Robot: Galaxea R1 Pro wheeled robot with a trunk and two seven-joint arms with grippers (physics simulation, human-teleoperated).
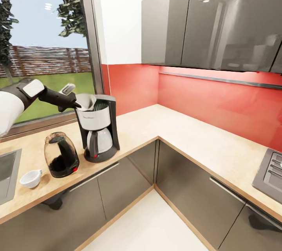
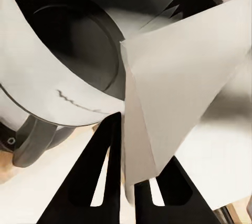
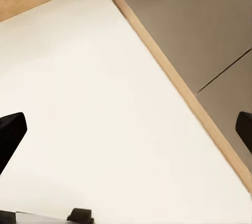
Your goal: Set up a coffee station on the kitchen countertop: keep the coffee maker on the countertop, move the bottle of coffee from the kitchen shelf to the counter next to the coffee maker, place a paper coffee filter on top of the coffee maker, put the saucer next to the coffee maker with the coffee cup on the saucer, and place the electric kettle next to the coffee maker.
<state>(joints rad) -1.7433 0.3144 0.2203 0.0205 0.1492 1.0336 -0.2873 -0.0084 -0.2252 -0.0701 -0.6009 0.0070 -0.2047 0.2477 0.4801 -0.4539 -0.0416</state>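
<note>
Your left tool [image 1: 78,104] is pinched narrow on the edge of the paper coffee filter [image 1: 87,101], holding the white cone right over the open top of the coffee maker [image 1: 98,127]; in the left wrist view the filter [image 2: 173,98] juts out from between the black fingers [image 2: 100,177], with the machine's dark basket just beyond the tip. The filter looks tilted, with one side seemingly down in the basket and the other leaning up toward the tool, so if you let go now it may tip out or slide off down the machine's side onto the tabletop [image 1: 164,129]. Pushing lower to seat it risks crumpling the thin paper or nudging the machine. The electric kettle [image 1: 60,155] and coffee cup [image 1: 30,178] stand below and nearer than the tool, close enough that your forearm could sweep them. Your right tool [image 3: 126,129] is spread wide and empty, over pale floor.
</note>
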